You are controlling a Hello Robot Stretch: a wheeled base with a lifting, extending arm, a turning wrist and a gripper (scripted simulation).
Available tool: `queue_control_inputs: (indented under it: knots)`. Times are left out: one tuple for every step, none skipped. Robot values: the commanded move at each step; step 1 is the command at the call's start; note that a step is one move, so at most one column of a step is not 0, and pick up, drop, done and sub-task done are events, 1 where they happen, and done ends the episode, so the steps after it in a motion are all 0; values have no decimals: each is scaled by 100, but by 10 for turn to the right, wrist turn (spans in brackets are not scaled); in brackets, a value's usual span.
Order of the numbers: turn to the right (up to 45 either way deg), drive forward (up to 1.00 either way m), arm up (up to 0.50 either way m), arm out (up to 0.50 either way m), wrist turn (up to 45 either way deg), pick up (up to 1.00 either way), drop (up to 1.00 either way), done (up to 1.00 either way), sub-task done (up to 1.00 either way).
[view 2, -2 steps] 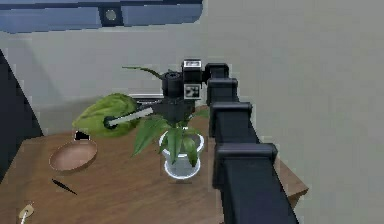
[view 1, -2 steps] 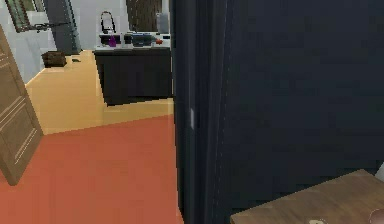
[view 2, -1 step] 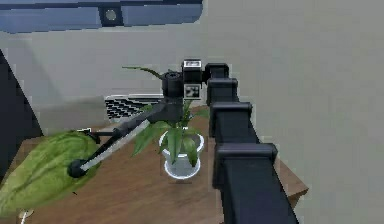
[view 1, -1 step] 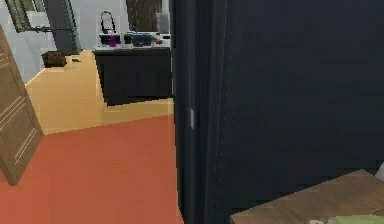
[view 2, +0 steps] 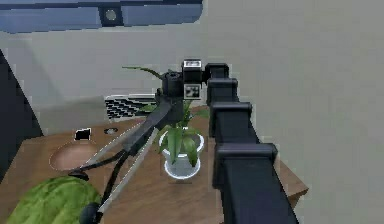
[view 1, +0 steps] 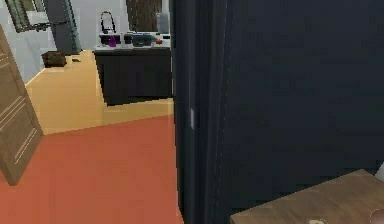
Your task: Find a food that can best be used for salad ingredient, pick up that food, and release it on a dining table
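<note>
Entry: task status, single moment.

Target candidate: a green leafy head (view 2: 45, 200), rounded and ribbed, which I judged to be lettuce and so the salad food. It sat at the arm side view's lower left, with the near corner of a wooden table (view 2: 35, 160) behind it.

The gripper (view 2: 90, 190) reached down and left from the arm (view 2: 245, 170), and its far end ended right at the green head. I could not tell whether it was touching, over or just beside the head. I could not tell the claw's state either (apart or together, these renders do not give it), nor whether anything was held.

Same table, farther out: a potted plant (view 2: 182, 150) in a white pot, just beside the arm. Beyond that were a white perforated panel (view 2: 125, 105) and a small black-and-white item (view 2: 82, 133).

Forward view: a dark wall (view 1: 280, 90) took the middle and right. A wooden table corner (view 1: 320, 205) sat at the bottom right, with a kitchen counter (view 1: 135, 70) in the distance.

Judgement on progress: the search looked finished, since the food was found and the arm had reached it. Two readings remained: either the pick was in hand, with carry and release left, or this table was the dining table and the drop was near done. Unresolved.
</note>
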Motion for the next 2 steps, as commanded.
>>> queue_control_inputs:
  knots:
    - [0,0,0,-24,0,0,0,0,0]
    - [-60,0,0,0,0,0,0,0,0]
